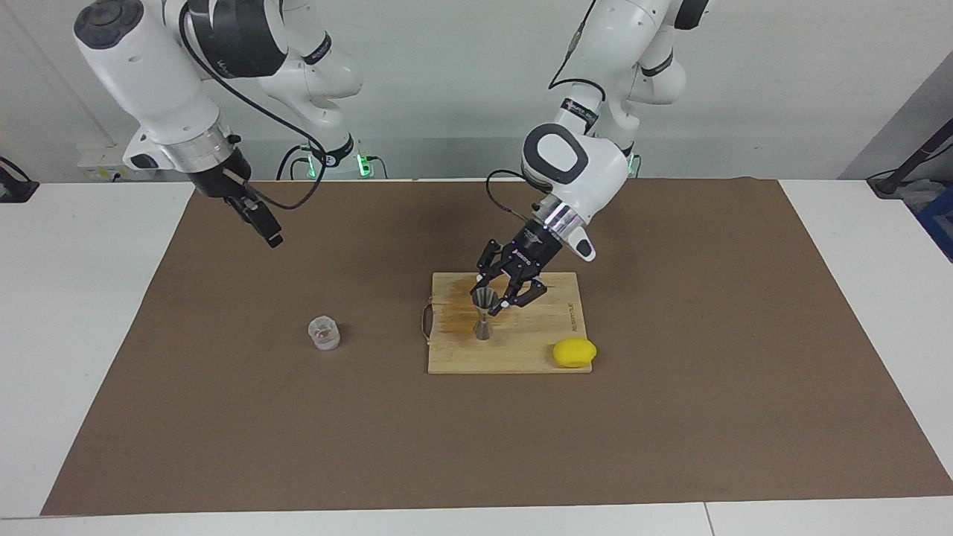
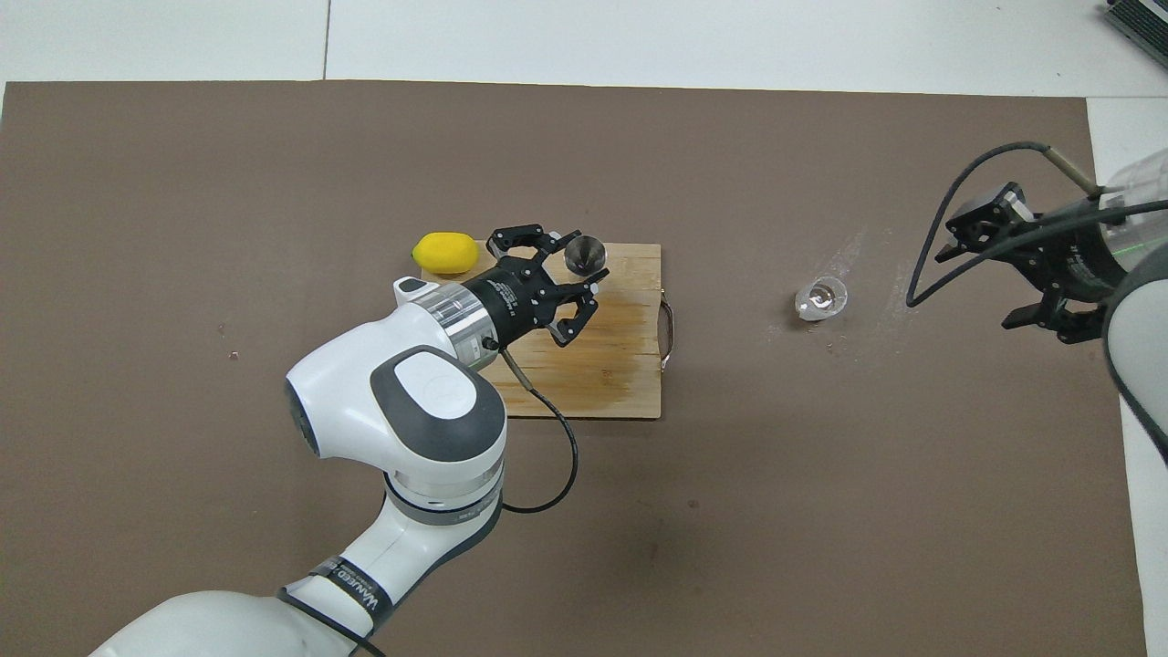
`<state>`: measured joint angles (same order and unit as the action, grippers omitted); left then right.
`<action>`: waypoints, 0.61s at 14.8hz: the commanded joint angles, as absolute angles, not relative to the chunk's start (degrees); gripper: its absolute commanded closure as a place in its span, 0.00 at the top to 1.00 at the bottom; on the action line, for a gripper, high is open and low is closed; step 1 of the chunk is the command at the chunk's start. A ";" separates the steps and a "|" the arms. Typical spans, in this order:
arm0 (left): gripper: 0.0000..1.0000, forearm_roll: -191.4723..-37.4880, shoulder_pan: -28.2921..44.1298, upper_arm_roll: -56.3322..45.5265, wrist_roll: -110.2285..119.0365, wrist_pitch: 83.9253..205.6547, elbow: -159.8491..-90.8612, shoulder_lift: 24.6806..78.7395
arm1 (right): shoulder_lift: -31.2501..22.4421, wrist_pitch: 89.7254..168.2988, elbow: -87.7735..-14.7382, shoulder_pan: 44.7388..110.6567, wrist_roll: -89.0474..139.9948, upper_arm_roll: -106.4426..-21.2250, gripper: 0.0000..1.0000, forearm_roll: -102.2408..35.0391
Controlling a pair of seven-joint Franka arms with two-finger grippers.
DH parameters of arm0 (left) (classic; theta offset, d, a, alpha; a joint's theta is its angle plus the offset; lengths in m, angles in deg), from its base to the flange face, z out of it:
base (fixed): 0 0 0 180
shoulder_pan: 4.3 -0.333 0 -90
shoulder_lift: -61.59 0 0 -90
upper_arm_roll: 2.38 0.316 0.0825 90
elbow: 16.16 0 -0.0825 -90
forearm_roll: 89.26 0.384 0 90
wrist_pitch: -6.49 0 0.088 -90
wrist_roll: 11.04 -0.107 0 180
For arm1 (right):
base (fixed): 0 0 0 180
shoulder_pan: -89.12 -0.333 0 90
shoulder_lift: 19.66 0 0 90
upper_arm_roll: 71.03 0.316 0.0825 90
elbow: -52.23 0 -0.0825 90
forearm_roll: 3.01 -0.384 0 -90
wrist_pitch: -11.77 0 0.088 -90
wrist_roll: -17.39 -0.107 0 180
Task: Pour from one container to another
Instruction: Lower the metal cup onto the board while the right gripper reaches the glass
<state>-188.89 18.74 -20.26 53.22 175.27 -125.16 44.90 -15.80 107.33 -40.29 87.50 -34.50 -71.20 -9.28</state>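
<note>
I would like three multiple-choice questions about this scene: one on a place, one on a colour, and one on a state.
1. Where does the lemon lie?
A. on a corner of the cutting board
B. beside the clear cup
C. in the jigger

2. What colour is the mat under everything?
A. green
B. brown
C. blue

3. How is the jigger now?
A. lying on its side on the mat
B. upside down in the clear cup
C. upright over the cutting board, in the left gripper

Key: 1 A, the lemon sits at the board's corner; 2 B, the mat is plainly brown; 3 C, the jigger stands vertical between the fingers, while the clear cup stands alone on the mat.
</note>
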 commanded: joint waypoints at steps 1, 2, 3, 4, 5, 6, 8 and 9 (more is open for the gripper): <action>0.00 -190.76 21.54 -19.78 53.91 178.22 -123.21 41.92 | -13.43 110.54 -40.58 89.12 -43.83 -70.95 0.91 -12.94; 0.00 -191.12 22.06 -19.86 53.83 178.67 -123.12 41.12 | -12.11 112.03 -40.49 89.21 -46.83 -70.95 0.92 -13.12; 0.00 -191.56 22.94 -19.78 53.82 178.85 -122.95 40.94 | -10.88 113.18 -40.49 89.56 -48.17 -70.95 0.93 -13.29; 0.00 -192.43 22.95 -19.78 53.74 178.76 -122.77 40.94 | -9.56 113.80 -40.14 90.17 -48.79 -70.95 0.93 -14.60; 0.00 -192.87 22.95 -19.78 53.82 178.76 -122.51 40.85 | -7.72 113.98 -39.27 90.87 -49.06 -71.03 0.93 -17.22; 0.00 -193.05 22.95 -19.86 53.82 178.76 -122.50 40.85 | -6.23 114.42 -38.91 91.58 -49.58 -71.12 0.94 -19.42; 0.00 -194.11 22.95 -19.78 53.74 178.76 -122.50 40.85 | -4.20 116.17 -38.91 92.37 -51.25 -71.03 0.94 -21.55; 0.00 -194.20 23.04 -19.78 53.74 178.76 -122.59 40.85 | -3.32 116.35 -38.91 92.37 -52.47 -71.12 0.95 -22.43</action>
